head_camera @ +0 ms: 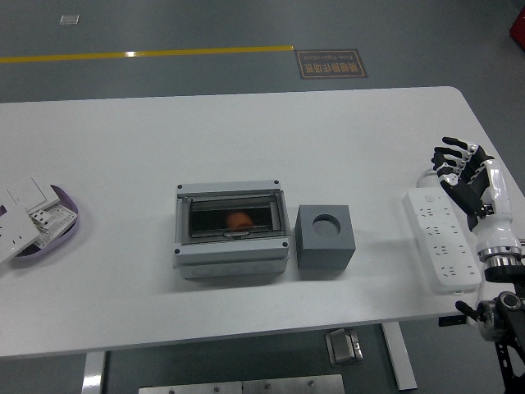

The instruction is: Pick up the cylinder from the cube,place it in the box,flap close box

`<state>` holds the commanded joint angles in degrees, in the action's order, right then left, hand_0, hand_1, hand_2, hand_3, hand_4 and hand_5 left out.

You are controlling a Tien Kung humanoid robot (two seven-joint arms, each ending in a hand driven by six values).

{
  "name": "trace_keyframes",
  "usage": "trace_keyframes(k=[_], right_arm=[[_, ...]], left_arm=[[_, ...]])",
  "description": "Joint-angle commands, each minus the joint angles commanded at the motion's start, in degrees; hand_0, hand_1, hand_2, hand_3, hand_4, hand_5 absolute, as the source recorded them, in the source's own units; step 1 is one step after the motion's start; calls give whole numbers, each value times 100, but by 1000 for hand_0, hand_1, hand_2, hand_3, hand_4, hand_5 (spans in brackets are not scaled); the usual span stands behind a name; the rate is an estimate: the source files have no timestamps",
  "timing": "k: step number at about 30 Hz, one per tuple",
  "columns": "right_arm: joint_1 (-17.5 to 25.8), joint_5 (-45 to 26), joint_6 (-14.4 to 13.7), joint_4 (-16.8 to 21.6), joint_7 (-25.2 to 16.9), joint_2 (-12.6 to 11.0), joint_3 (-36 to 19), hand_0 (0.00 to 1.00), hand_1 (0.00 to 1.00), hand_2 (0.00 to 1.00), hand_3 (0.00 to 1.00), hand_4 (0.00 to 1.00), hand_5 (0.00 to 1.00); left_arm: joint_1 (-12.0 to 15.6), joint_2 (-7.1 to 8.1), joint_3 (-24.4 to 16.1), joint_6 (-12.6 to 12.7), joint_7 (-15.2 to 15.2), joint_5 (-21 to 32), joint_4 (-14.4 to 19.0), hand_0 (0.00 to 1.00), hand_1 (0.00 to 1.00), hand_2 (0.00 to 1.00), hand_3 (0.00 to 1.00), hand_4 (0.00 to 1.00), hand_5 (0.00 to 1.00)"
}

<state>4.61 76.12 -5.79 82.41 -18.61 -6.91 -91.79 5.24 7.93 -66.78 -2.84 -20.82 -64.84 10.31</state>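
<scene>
A grey box [232,229] stands mid-table with its clear flap down. An orange cylinder [239,219] shows through the flap, inside the box. A dark grey cube [326,236] stands just right of the box, and its round top hole is empty. My right hand [459,168] is at the table's right edge, over the far end of a white power strip, fingers spread and holding nothing. It is far right of the cube. My left arm is out of view.
A white power strip [443,238] lies along the right edge under my right hand. A purple tray [57,230] with white switch plates [25,215] sits at the left edge. A brown floor sign [331,63] lies beyond the table.
</scene>
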Motion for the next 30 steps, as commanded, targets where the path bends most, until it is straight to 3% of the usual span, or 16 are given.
trace_keyframes(k=[18,24,30], right_arm=[[-84,46,-57,-2,36,118,-20,566,559,613,655,703,277],[-74,244,-72,25,76,-9,102,566,558,613,655,697,275],[-83,-107,-38,-7,-57,-11,202,554,549,611,655,697,283]], left_arm=[[3,23,49,11,13,75,0,622,626,590,645,683,202],[-1,8,28,14,11,70,0,624,627,591,647,689,209],[14,-34,26,26,4,112,0,625,628,595,649,696,217]])
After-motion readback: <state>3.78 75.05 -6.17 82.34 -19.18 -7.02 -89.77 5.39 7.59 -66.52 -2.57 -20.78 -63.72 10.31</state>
